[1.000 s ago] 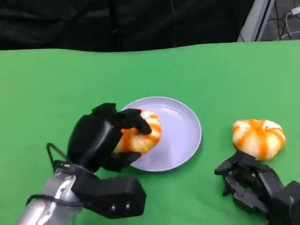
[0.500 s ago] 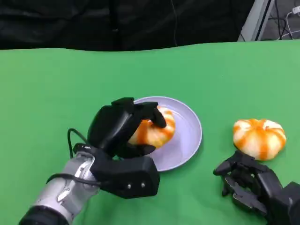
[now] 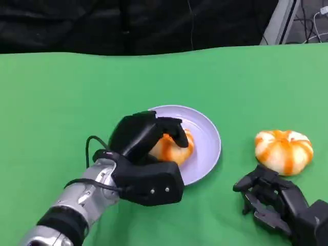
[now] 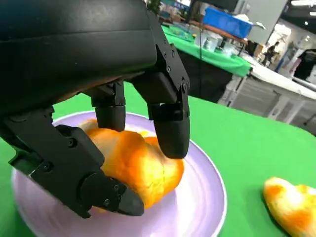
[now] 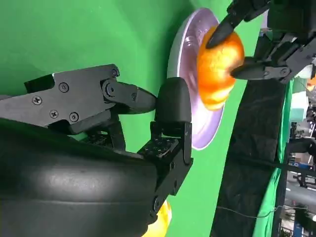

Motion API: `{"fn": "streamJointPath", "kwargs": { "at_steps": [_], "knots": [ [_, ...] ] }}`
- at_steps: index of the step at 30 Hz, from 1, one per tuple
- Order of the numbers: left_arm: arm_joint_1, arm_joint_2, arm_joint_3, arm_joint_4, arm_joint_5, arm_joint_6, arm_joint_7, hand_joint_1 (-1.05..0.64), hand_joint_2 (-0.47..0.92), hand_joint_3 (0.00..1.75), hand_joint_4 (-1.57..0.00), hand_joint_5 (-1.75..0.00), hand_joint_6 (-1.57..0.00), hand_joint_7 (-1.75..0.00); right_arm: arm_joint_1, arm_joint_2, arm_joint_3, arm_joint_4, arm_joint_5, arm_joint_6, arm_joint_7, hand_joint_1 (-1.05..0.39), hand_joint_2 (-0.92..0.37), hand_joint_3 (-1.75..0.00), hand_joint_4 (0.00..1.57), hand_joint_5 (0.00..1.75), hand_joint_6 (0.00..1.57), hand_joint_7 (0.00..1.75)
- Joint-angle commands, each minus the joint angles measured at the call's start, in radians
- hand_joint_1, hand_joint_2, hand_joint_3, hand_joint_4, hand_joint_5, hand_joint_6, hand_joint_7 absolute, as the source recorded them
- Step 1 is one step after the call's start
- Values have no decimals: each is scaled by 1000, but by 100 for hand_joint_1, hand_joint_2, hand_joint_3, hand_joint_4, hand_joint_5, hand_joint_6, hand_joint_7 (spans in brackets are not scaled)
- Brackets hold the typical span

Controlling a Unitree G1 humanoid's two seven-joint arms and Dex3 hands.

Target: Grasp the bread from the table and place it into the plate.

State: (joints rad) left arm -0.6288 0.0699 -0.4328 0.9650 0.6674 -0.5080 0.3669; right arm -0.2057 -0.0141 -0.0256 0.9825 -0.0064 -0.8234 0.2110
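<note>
Gripping the orange-striped bread roll (image 3: pixel 173 147), the left hand (image 3: pixel 146 139) has carried it farther in over the lavender plate (image 3: pixel 205 134) than a second ago, when roll and hand sat at the plate's near-left rim; now the roll is over about the middle of the plate. The left wrist view shows the black fingers (image 4: pixel 170 126) curled over the roll's top and another closed under its near side, the roll (image 4: pixel 136 163) pinched between them just above or on the plate's (image 4: pixel 207 197) surface; contact with the plate cannot be told. The silver left forearm (image 3: pixel 77 205) has reached farther forward and inward, angling up from the lower left. A second striped bread roll (image 3: pixel 283 149) lies on the green table (image 3: pixel 61 102) to the plate's right, unmoved. The right hand (image 3: pixel 271 200) rests on the table just in front of that roll, in the same place as before, fingers closed and holding nothing.
</note>
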Motion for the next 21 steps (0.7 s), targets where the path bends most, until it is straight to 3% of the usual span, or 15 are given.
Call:
{"fn": "streamJointPath", "kwargs": {
  "at_steps": [1,3,7,9,10,11,12,14,16,17,21],
  "knots": [
    [-32,10,-5,55,-16,-27,-2,-11,92,23,-74,-148,-98,-64,13,-9,2,-9,-9,3,-14,-24,-92,-51,63,172,67,123],
    [-35,9,-7,77,-19,-33,-1,-11,92,26,-79,-136,-103,-49,14,-9,3,-11,-16,2,-21,-24,-92,-51,62,173,67,123],
    [-38,6,-8,98,-23,-45,4,-10,92,28,-78,-134,-107,-38,14,-9,2,-13,-15,7,-20,-24,-92,-51,61,174,67,124],
    [-39,4,-9,107,-24,-55,7,-14,92,19,-71,-127,-104,-22,14,-9,0,-13,-10,9,-15,-25,-92,-51,61,175,67,124],
    [-40,4,-10,111,-24,-58,5,-18,92,16,-72,-113,-102,-14,14,-10,0,-13,-10,9,-15,-25,-92,-51,61,175,67,124],
    [-42,6,-11,113,-23,-60,-2,-22,92,16,-78,-88,-99,-8,14,-11,0,-13,-11,8,-16,-25,-92,-51,61,175,67,124],
    [-43,8,-12,110,-22,-58,-9,-32,92,18,-85,-46,-91,-3,13,-11,0,-13,-12,10,-17,-24,-92,-51,61,175,67,124],
    [-42,10,-14,103,-21,-55,-15,-41,92,21,-88,-15,-81,-1,14,-11,0,-14,-13,12,-19,-25,-92,-51,60,174,67,124],
    [-43,19,-20,90,-16,-44,-39,-44,92,21,-88,-8,-79,0,14,-11,0,-14,-13,11,-19,-25,-92,-51,60,174,67,124],
    [-43,25,-24,80,-13,-36,-58,-58,92,37,-72,-3,-63,0,14,-11,0,-14,-13,11,-18,-24,-92,-51,60,174,67,123],
    [-35,50,-29,34,-21,-12,-133,-78,92,62,-48,0,-39,0,10,-12,-3,-4,-5,2,-4,-23,-92,-52,61,172,67,123]
  ]
}}
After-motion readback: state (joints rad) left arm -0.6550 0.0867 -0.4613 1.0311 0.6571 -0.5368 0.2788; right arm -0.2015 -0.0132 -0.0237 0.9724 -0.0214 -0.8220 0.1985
